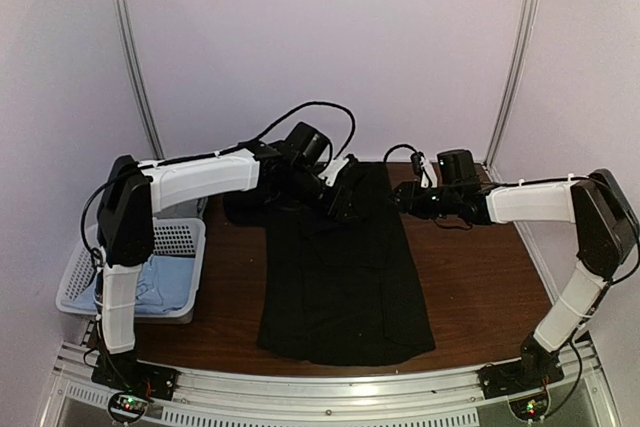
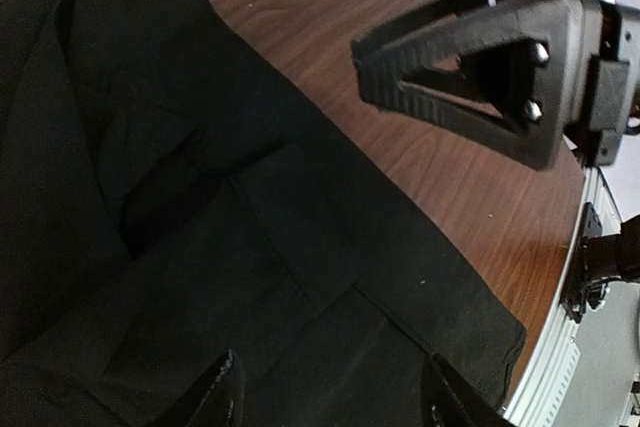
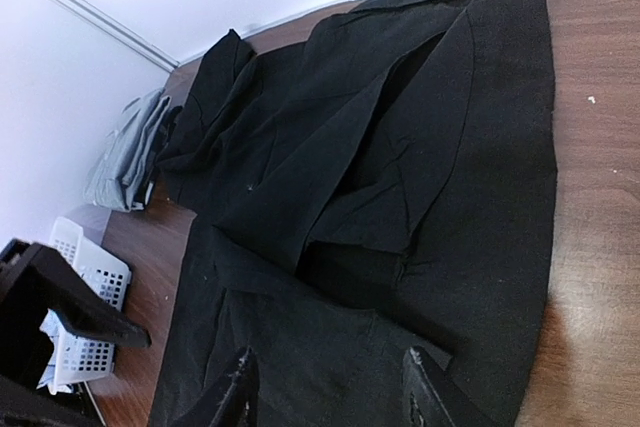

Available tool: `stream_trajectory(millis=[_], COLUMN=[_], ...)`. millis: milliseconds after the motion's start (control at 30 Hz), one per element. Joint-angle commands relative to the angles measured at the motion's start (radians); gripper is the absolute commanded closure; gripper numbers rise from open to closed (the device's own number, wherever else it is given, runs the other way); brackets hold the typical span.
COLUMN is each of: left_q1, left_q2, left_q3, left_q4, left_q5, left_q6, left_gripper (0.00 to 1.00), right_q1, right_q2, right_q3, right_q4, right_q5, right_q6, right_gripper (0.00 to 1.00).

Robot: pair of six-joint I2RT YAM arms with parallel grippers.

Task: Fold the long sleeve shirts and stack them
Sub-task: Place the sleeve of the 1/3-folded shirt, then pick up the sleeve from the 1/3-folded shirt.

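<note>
A: Black shirt (image 1: 345, 277)?
B: Laid out along the table's (image 1: 470, 277) middle.
A: Fingers?
B: Left gripper (image 2: 330, 402) spread apart, empty, over the shirt's far end. Right gripper (image 3: 328, 392) same, nothing held.

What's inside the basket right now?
A light blue shirt lies crumpled in the basket. The left arm covers part of it, and anything beneath the shirt is hidden.

**Pale walls, dark wood table**

Plain, pale lilac walls (image 1: 320, 37) enclose the space under soft, even light. Two slim metal poles (image 1: 135, 57) rise at the back. The table (image 1: 480, 277) has a dark wood-grain top and a silver rail (image 1: 350, 387) along its near edge.
</note>
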Motion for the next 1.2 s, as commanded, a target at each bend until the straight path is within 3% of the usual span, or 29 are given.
stream_trajectory(millis=[0,500,867,967,1167], left_q1=[0.036,0.083,0.103,0.105,0.116], left_q2=[-0.021,-0.035,-0.059,-0.061,-0.068], left_q3=[0.009,-0.03,-0.065,-0.065,-0.072], left_q4=[0.008,0.011,0.025,0.028,0.034], left_q5=[-0.073,-0.065,-0.07,-0.071,-0.079], left_q6=[0.015,-0.007,-0.017,-0.021,-0.028], left_gripper=[0.38,0.4,0.4,0.4,0.41], right_q1=[0.045,0.048,0.063,0.067,0.076], right_q2=[-0.038,0.177,0.25,0.26,0.235], right_q3=[-0.022,-0.055,-0.029,-0.003,0.122], right_q4=[-0.057,0.026,0.061,0.058,-0.067], right_q5=[0.06,0.001,-0.002,-0.009,0.023], right_q6=[-0.069,-0.022,-0.006,-0.005,-0.065], right_gripper=[0.49,0.47,0.49,0.55,0.9])
